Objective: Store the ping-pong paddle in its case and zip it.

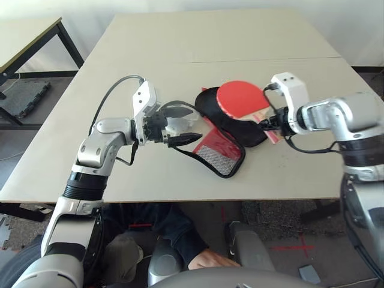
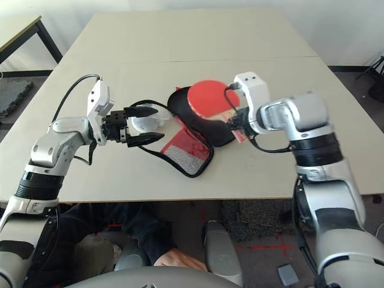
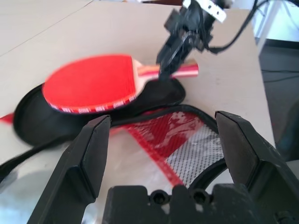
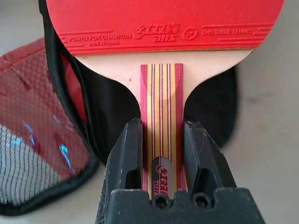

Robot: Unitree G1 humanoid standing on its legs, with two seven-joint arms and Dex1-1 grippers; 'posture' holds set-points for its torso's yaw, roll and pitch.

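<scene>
Clamped right gripper (image 4: 162, 140) holds paddle (image 1: 241, 99) over opened case (image 1: 231, 129).

Your table (image 1: 180, 54) is pale beige, with a seam running across it toward the far side. The case (image 1: 225, 129) lies open on it near the middle, a little toward the near edge, black lining up and the red mesh flap folded toward the near edge.
</scene>
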